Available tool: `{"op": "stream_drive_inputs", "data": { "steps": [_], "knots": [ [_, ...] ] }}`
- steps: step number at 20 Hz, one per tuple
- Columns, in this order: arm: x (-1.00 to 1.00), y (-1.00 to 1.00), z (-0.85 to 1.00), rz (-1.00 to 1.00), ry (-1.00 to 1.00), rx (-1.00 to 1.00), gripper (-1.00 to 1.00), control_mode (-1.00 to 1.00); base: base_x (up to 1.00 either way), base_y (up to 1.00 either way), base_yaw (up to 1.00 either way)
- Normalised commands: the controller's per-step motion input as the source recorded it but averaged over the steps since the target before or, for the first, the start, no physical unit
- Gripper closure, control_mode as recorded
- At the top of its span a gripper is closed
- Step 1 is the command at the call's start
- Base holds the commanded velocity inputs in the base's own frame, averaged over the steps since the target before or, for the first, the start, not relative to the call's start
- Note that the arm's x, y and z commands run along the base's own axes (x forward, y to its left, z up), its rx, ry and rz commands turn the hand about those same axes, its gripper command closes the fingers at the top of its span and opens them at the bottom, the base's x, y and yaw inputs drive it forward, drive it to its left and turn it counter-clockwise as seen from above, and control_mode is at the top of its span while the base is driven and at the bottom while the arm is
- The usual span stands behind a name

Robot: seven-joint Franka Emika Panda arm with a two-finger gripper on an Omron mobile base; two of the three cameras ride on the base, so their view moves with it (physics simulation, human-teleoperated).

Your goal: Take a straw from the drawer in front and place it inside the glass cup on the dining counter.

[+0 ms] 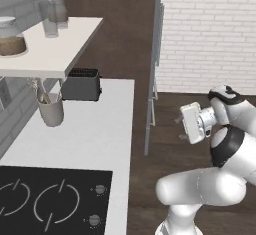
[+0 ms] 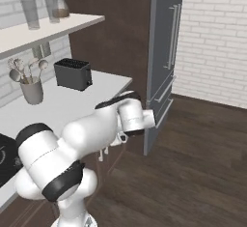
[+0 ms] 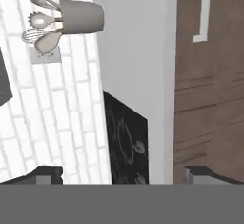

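**Open gripper held off the counter front**

The white arm's two-finger gripper (image 3: 122,175) stands released, jaws wide, holding nothing. Ahead of it lies the white countertop (image 3: 136,51) with the black cooktop (image 3: 125,142); beyond, a grey-beige utensil holder with spoons (image 3: 81,16). Beside the fingertips (image 3: 202,174) runs the dark-brown wooden cabinet front (image 3: 209,99) with a pale handle (image 3: 204,12). The straw cannot be located.

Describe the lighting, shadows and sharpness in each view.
Left base view: flat, even light; a soft shadow under the shelf falls on the toaster; no glare. Right base view: equally flat, with slightly soft edges throughout. Hand view: rolled sideways, so the utensil holder lies on its side; the cooktop looks blurry.
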Motion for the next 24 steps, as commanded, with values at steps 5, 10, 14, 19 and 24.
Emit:
{"op": "stream_drive_inputs", "data": {
  "steps": [5,10,14,19,24],
  "knots": [
    [0.02,0.54,-0.62,0.03,-0.03,0.17,-1.0,-1.0,0.0,0.0,0.0],
    [0.16,0.46,-0.51,0.0,-0.07,0.13,-1.0,-1.0,0.0,0.0,0.0],
    [0.0,0.34,-0.41,0.0,-0.23,0.08,-1.0,-1.0,0.0,0.0,0.0],
    [0.05,0.23,-0.36,0.0,-0.22,0.01,-1.0,-1.0,0.0,0.0,0.0],
    [0.23,0.15,-0.26,0.0,0.0,0.04,-1.0,-1.0,0.0,0.0,0.0]
  ]
}}
